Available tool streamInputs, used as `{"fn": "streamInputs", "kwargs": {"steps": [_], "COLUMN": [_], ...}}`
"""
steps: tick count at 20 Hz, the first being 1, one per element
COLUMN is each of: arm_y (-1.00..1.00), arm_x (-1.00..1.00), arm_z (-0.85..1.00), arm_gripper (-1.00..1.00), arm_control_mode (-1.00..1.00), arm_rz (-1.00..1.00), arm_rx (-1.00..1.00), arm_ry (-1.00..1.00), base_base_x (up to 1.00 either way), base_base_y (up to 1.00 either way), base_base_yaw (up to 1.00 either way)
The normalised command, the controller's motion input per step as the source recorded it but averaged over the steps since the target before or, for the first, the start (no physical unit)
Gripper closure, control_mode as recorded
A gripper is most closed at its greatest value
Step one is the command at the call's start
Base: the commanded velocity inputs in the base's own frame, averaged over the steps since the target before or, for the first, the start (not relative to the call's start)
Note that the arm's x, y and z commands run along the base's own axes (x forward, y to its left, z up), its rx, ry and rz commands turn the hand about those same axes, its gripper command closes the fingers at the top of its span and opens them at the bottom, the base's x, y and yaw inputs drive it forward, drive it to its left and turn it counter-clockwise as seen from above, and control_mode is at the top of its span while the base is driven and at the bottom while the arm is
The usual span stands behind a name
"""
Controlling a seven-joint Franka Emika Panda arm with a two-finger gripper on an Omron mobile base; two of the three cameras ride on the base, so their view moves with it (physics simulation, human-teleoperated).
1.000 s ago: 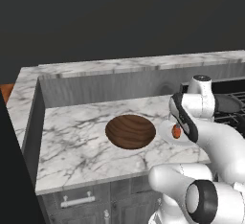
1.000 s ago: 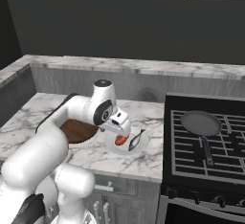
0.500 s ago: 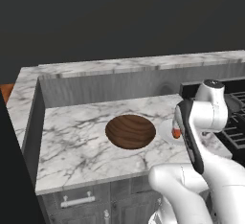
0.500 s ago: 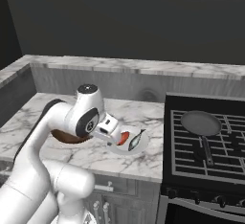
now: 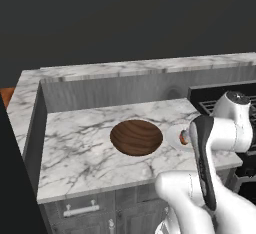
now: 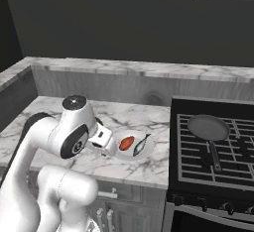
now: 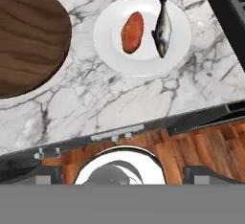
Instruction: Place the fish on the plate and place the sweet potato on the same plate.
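- White plate (image 7: 105, 43) carries sweet potato (image 7: 132, 32) and fish (image 7: 162, 27), side by side, well ahead of the gripper, whose fingers stand apart.
- Both lie lengthwise, parallel; fish tail points away.

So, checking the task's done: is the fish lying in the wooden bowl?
No, the fish lies on the plate beside the sweet potato.

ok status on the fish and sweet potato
Jaws open, holding nothing. Fish and sweet potato both on the plate, side by side. Nothing in the way.
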Motion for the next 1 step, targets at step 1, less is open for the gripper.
{"fn": "streamInputs", "kwargs": {"steps": [1], "arm_y": [0.21], "arm_x": [-0.31], "arm_z": [0.02], "arm_gripper": [-1.0], "arm_control_mode": [-1.0], "arm_rz": [0.11], "arm_rx": [-0.07], "arm_ry": [-0.09], "base_base_x": [0.0], "base_base_y": [0.0], "base_base_yaw": [0.0]}}
